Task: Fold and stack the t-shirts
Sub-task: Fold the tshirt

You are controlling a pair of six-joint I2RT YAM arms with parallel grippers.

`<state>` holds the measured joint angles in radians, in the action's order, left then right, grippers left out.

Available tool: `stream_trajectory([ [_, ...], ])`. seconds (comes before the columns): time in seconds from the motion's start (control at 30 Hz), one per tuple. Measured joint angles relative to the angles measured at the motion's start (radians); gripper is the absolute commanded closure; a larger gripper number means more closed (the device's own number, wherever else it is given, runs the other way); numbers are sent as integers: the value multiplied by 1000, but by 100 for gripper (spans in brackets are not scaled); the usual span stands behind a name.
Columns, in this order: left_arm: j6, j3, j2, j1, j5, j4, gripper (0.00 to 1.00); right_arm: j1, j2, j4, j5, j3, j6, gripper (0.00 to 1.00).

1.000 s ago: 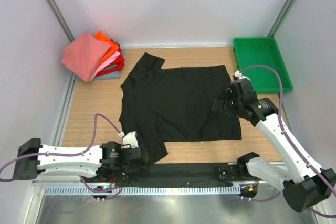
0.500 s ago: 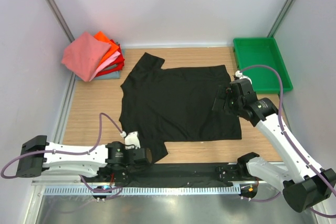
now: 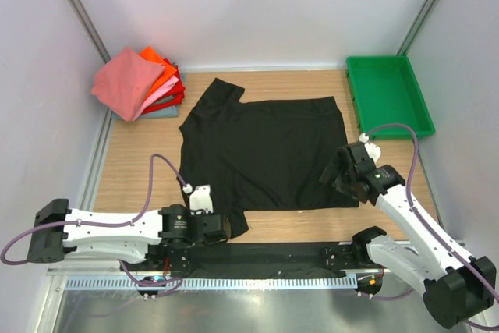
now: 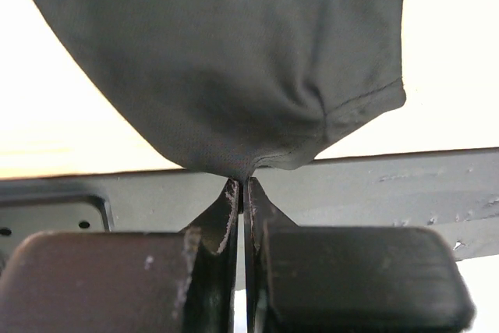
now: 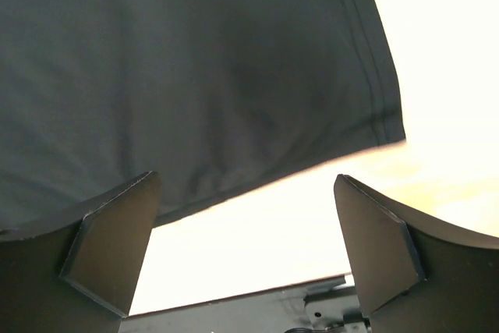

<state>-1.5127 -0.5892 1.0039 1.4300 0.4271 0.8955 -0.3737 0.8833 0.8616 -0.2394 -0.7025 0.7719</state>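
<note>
Now that the left gripper (image 4: pixel 243 191) has pinched shut on the seven-o'clock sleeve of the black t-shirt (image 3: pixel 265 154), spread on the tabletop (image 3: pixel 140 169), the wide-open right gripper (image 5: pixel 243 249) has dropped over its five-o'clock hem corner; folding looks ready to start.

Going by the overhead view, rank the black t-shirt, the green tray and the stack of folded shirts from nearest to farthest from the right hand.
1. black t-shirt: its near right corner lies right at the right hand.
2. green tray: back right, beyond the hand.
3. stack of folded shirts: back left, on the far side of the t-shirt.
</note>
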Motion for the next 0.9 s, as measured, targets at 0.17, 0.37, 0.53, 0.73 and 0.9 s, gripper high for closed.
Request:
stream_trajectory([
  [0.17,76,27,-28,-55,0,-43,100,113,-54,-9,50,147,107,3],
  [0.37,166,36,-45,-101,-1,-76,100,348,-69,-5,81,191,129,11],
  [0.53,222,36,-51,-132,-9,-95,100,443,-42,-39,103,210,128,19],
  [0.73,264,36,-73,-159,-21,-99,100,524,3,-93,135,273,117,29],
  [0.9,275,36,-74,-169,-29,-99,100,539,23,-137,146,275,109,40],
])
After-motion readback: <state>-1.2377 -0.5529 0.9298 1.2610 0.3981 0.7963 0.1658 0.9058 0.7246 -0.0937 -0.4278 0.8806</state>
